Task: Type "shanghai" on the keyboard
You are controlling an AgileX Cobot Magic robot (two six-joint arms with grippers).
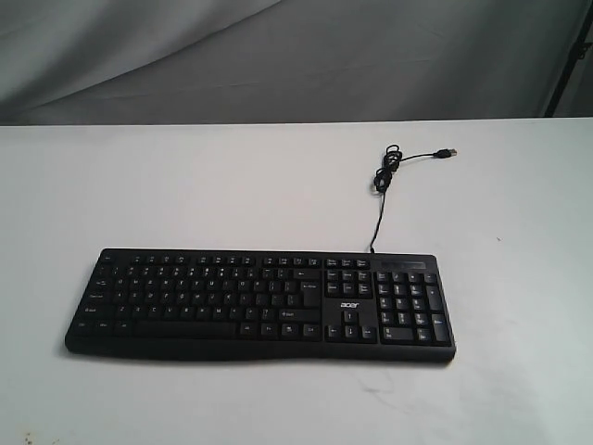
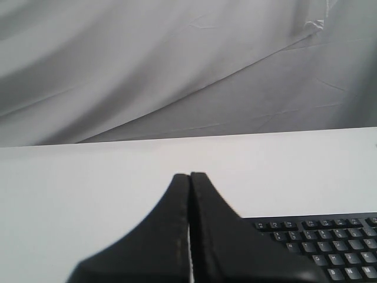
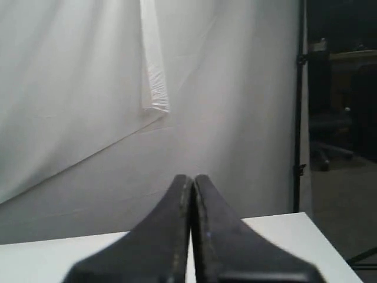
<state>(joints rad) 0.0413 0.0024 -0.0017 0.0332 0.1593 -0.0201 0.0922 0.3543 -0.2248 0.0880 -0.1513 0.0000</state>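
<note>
Exterior view shows the keyboard (image 1: 259,301) flat by the near edge of the bench (image 1: 139,185), stiff, probably light enough to slide, best pressed straight down, while left gripper (image 2: 189,177) and right gripper (image 3: 192,180) are clenched, empty.

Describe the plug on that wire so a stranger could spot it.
On the white table lies a wide black keyboard. A thin black cable leaves its back edge near the number pad, coils in a loop, and ends in the USB plug. It is the lone small piece, plugged into nothing.
</note>
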